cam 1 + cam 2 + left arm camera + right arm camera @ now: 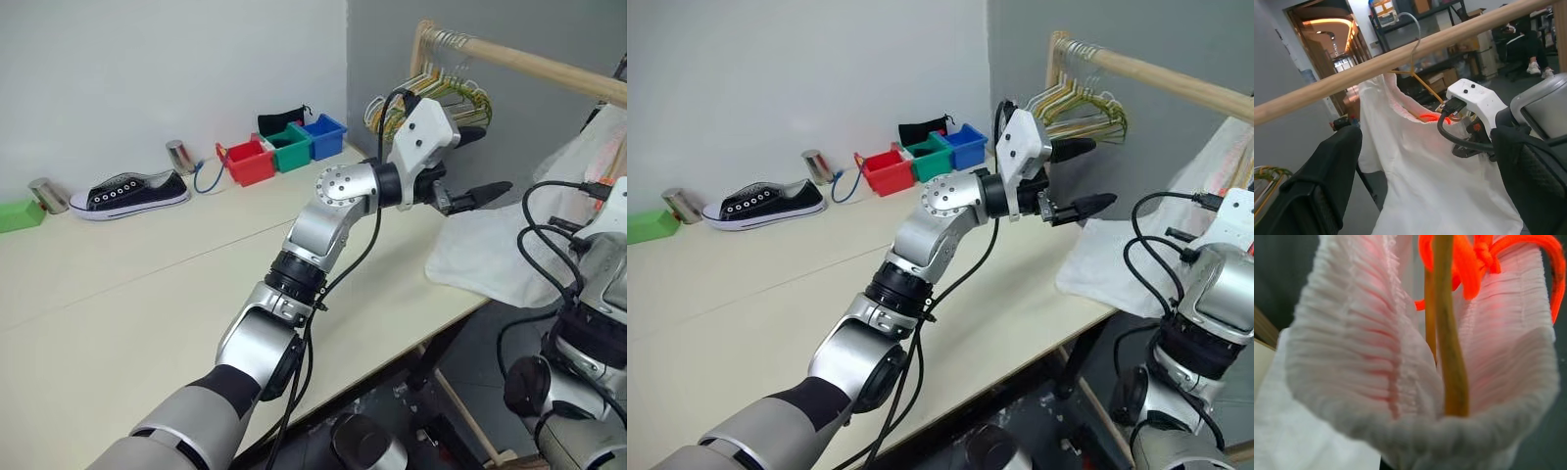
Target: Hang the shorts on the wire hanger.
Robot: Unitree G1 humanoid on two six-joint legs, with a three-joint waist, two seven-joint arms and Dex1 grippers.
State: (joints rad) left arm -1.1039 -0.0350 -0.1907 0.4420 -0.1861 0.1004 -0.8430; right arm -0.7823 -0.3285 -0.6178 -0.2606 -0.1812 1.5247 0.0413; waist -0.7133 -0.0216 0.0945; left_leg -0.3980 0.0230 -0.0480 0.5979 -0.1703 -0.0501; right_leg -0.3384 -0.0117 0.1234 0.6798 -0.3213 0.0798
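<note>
The white shorts (495, 250) hang at the right, their lower part resting on the table's corner. Their gathered waistband (1376, 357) and neon-orange drawstring (1469, 264) sit around the yellow-tan wire hanger (1449, 347). The hanger's pale hook (1413, 29) is up at the wooden rod (1352, 73). My right gripper (1462, 139) is at the waistband, shut, with its tips buried in the cloth where the wire runs down. My left gripper (482, 162) is open, held level above the table's right end and pointing at the shorts, with nothing between its black fingers (1327, 181).
A bunch of green, yellow and white hangers (446, 93) hangs on the rod (549, 67) beside my left gripper. On the table (147, 294) sit red, green and blue bins (289, 147), a black sneaker (132, 193), two cans and a green block. A person (1525, 39) sits far behind.
</note>
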